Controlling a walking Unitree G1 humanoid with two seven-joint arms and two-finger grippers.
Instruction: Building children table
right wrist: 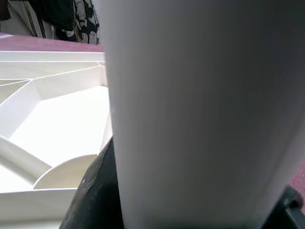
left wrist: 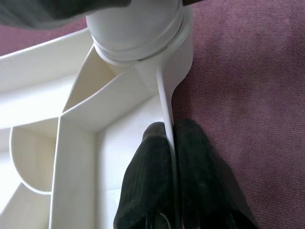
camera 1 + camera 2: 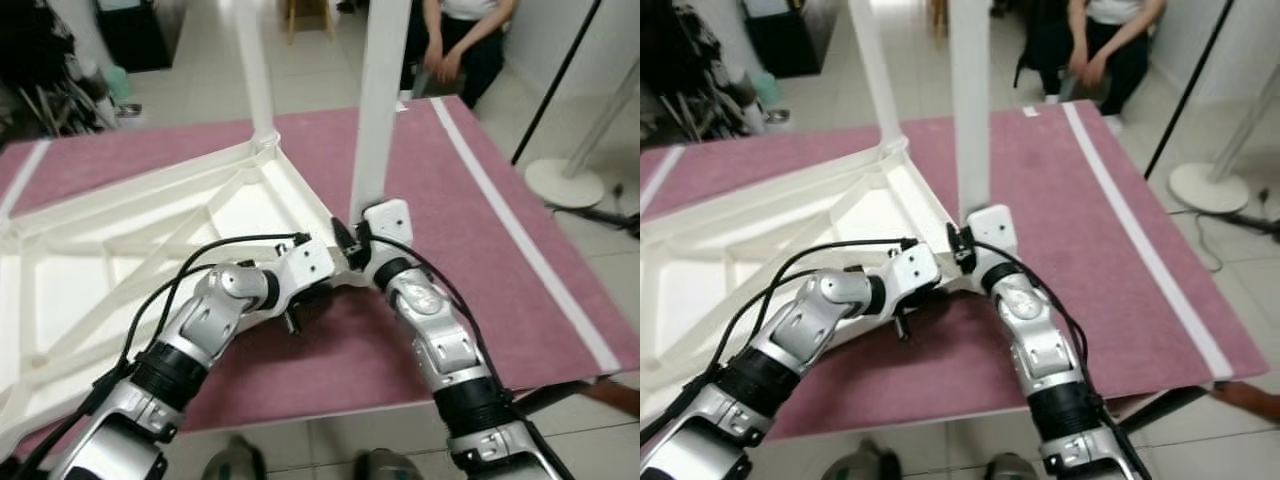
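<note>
Two pincers at work — left pincer (image 2: 169,157) pinches the tabletop's (image 3: 150,230) rim, right pincer (image 1: 190,210) clamps an upright leg (image 3: 380,110).

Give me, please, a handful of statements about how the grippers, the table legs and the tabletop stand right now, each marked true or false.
1. The white tabletop lies underside up on a purple mat. True.
2. The left gripper is shut on the tabletop's thin rim. True.
3. The right gripper holds a leg lying flat on the mat. False: the near leg stands upright in the corner socket.
4. No leg stands at the far corner. False: a far leg rises there.
5. A person sits beyond the mat. True.
</note>
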